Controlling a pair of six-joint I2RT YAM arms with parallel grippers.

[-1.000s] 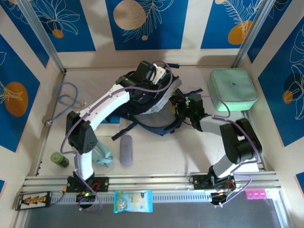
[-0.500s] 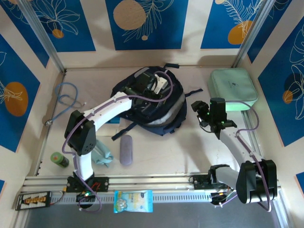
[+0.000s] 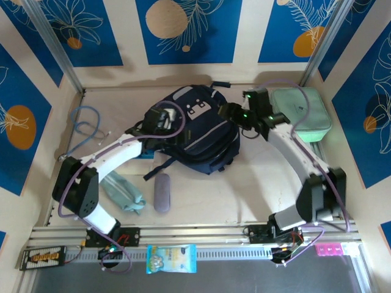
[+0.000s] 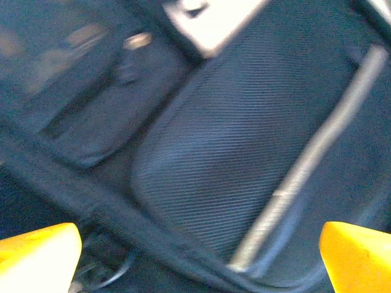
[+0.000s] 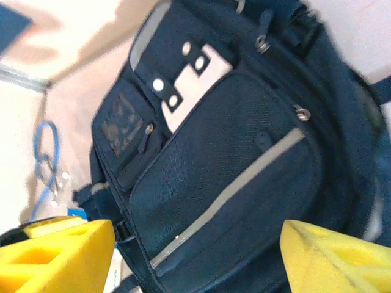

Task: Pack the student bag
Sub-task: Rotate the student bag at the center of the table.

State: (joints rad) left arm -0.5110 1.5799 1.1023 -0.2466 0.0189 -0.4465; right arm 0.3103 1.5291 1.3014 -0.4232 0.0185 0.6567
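Observation:
The student bag (image 3: 198, 135), dark navy with a grey stripe and a light buckle patch, lies flat front-up at the back middle of the table. My left gripper (image 3: 160, 118) hovers over its left edge. In the left wrist view that gripper (image 4: 198, 262) stands open, its yellow fingertips (image 4: 36, 256) wide apart above the bag's mesh fabric (image 4: 232, 140). My right gripper (image 3: 231, 113) sits at the bag's upper right side. It is open in the right wrist view (image 5: 195, 259), looking down on the bag's front pocket (image 5: 220, 165) with nothing between its fingers.
A mint green zip case (image 3: 299, 115) lies back right, under the right arm's cable. A blue cable (image 3: 85, 125) is at far left. A teal cloth (image 3: 122, 192) and a grey-purple pouch (image 3: 162, 192) lie in front of the bag. A snack packet (image 3: 171, 258) rests on the front rail.
The left gripper opened and let go of the bag, which dropped flat. The left arm drew back left. The right arm rose beside the bag's right side.

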